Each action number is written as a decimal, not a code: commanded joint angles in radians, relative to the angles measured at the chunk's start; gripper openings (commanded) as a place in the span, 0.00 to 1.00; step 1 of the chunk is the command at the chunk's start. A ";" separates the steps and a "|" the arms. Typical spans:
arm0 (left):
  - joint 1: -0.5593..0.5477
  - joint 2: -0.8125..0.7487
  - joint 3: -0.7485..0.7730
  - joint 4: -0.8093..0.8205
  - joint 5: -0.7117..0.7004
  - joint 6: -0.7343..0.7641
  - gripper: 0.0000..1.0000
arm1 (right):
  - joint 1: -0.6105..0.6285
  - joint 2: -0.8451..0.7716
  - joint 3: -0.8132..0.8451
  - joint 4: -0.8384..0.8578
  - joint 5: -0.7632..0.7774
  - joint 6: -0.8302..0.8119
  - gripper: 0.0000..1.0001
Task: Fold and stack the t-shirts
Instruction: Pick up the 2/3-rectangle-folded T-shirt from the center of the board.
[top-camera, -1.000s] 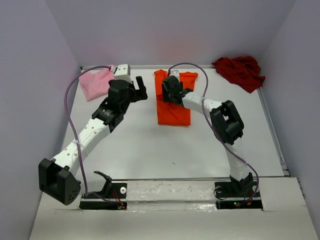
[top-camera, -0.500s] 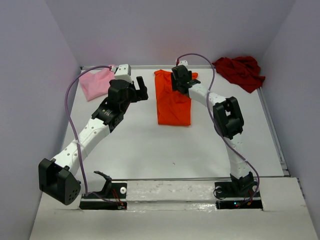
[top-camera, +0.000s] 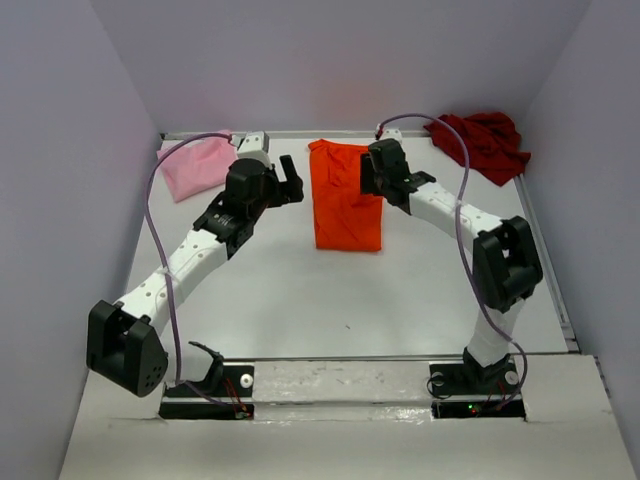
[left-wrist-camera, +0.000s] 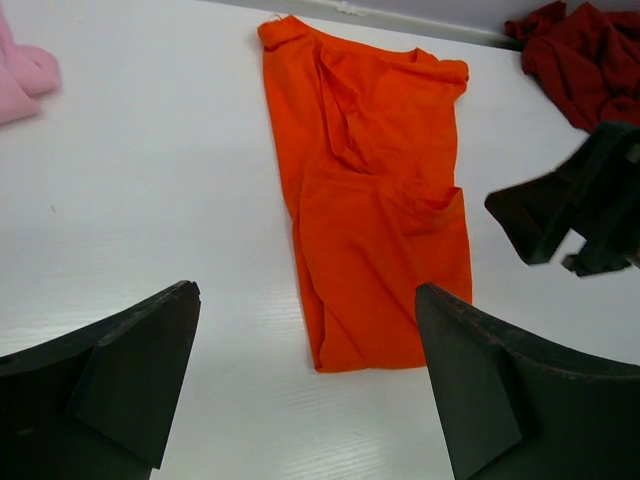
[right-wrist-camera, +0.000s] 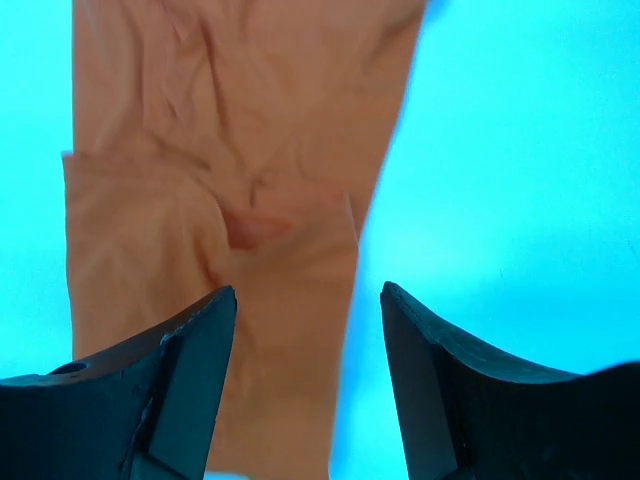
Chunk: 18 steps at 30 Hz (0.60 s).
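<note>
Orange t-shirt: lies flat on the table as a long narrow strip, folded lengthwise, with creases across its middle. It sits between the two grippers, clear of both.

Left gripper: fingers spread wide, holding nothing. It hangs above bare table, just to the left of the orange t-shirt. In the left wrist view the strip lies ahead of this gripper, its near end in the gap between the two fingers.

Right gripper: fingers spread, holding nothing. It hangs over the right edge of the orange t-shirt, towards the far end of the strip. In the right wrist view the cloth fills the area ahead and to the left of the gripper, and bare table lies to its right. Colours in that view are shifted; the table reads as cyan.

Pink t-shirt: bunched up, beyond and to the left of the left gripper, apart from it.

Dark red t-shirt: crumpled, beyond and to the right of the right gripper, well apart from the orange t-shirt.
</note>
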 joint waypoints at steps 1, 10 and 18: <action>0.004 0.038 -0.044 0.058 0.115 -0.141 0.98 | 0.004 -0.189 -0.182 0.029 -0.065 0.126 0.65; -0.019 0.173 -0.411 0.425 0.272 -0.364 0.94 | 0.026 -0.436 -0.635 0.144 -0.210 0.257 0.64; -0.039 0.242 -0.454 0.517 0.235 -0.350 0.94 | 0.026 -0.373 -0.715 0.238 -0.249 0.311 0.64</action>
